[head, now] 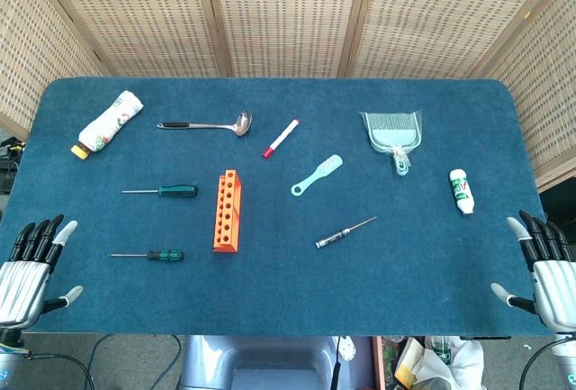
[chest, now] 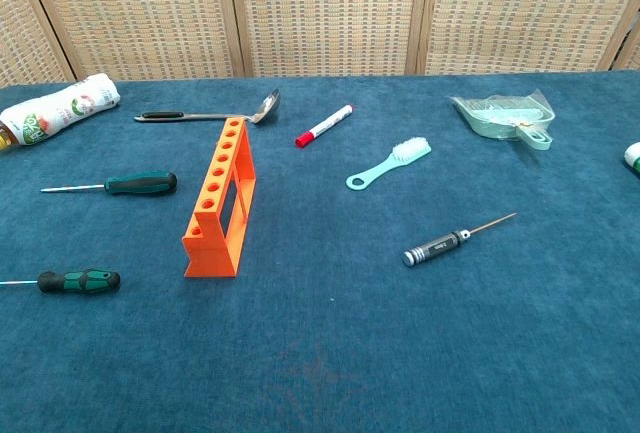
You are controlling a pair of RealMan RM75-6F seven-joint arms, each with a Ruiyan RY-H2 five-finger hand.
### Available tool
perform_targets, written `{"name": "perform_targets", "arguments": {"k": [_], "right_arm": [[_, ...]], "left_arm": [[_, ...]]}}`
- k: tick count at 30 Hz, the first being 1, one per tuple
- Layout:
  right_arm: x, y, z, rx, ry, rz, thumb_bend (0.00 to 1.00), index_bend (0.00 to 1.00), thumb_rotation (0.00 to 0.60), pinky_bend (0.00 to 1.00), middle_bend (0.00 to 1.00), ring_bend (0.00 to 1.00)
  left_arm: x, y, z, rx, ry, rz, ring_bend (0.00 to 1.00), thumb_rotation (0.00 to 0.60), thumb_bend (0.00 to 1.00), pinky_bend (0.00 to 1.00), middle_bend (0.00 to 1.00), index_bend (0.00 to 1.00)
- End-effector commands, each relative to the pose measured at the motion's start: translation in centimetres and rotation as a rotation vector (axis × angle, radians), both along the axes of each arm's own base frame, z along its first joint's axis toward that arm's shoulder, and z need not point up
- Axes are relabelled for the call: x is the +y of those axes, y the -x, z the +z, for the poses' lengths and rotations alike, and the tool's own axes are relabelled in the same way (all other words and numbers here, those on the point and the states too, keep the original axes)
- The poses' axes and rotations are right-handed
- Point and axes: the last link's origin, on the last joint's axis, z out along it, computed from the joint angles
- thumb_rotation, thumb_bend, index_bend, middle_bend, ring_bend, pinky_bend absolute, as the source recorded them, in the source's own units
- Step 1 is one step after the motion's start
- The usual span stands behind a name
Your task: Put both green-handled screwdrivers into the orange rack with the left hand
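Note:
An orange rack point(head: 228, 211) point(chest: 221, 198) with a row of holes stands left of the table's middle. Two green-handled screwdrivers lie flat to its left, tips pointing left: the larger one point(head: 163, 191) point(chest: 113, 185) farther back, the smaller one point(head: 150, 255) point(chest: 68, 281) nearer the front. My left hand point(head: 32, 267) hovers open at the front left corner, fingers spread, left of the smaller screwdriver and apart from it. At the front right corner my right hand point(head: 542, 266) is open and holds nothing. The chest view shows neither hand.
A black-handled precision screwdriver point(head: 345, 232) lies right of the rack. Behind are a ladle point(head: 209, 124), a red marker point(head: 281, 138), a mint brush point(head: 317, 175), a dustpan set point(head: 393, 133), a white bottle point(head: 111, 122) far left and a small bottle point(head: 462, 190) far right.

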Motion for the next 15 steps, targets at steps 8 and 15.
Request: {"name": "perform_targets", "arguments": {"k": [8, 15], "right_arm": [[0.0, -0.1, 0.2, -0.021, 0.005, -0.006, 0.0, 0.05, 0.6, 0.0, 0.0, 0.0], [-0.3, 0.3, 0.4, -0.035, 0.007, -0.023, 0.0, 0.05, 0.6, 0.0, 0.0, 0.0]], "left_arm": [[0.7, -0.2, -1.4, -0.033, 0.089, -0.02, 0.0, 0.6, 0.0, 0.0, 0.0, 0.0], [5.2, 0.3, -5.3, -0.055, 0.229, 0.024, 0.0, 0.6, 0.0, 0.0, 0.0, 0.09]]}}
